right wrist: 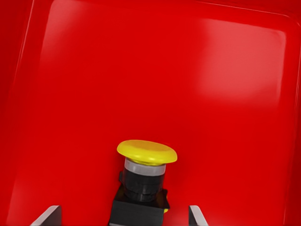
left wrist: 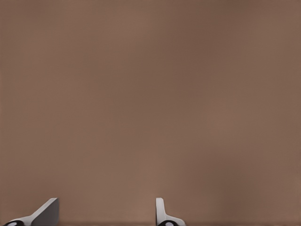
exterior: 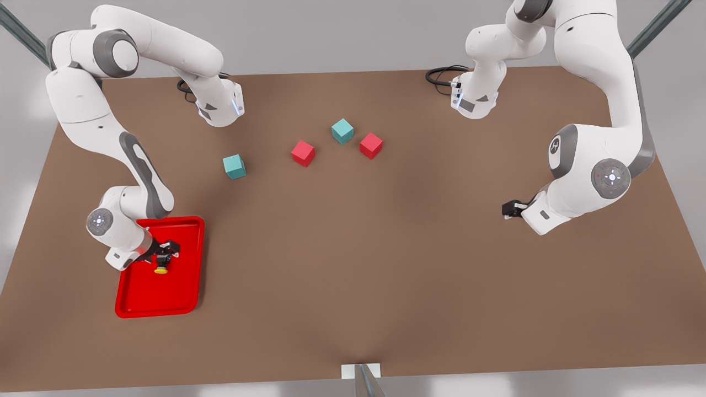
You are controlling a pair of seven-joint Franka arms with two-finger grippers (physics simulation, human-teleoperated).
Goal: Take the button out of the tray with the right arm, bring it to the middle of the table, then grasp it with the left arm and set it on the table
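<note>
Right gripper (exterior: 164, 258) over the button (exterior: 161, 269) in the tray (exterior: 182, 298).
Its jaws stand open astride the button; the left gripper (exterior: 508, 209) waits open-jawed above bare tabletop (exterior: 353, 264).

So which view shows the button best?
The right wrist view: the button lies close up between the open right gripper's fingers, on the tray. The front view gives a small yellow-capped speck; the left wrist view, bare table.

Four cubes toward the table's far edge
Teal cube (exterior: 234, 166), red cube (exterior: 303, 153), teal cube (exterior: 342, 131), red cube (exterior: 371, 145), all apart
</note>
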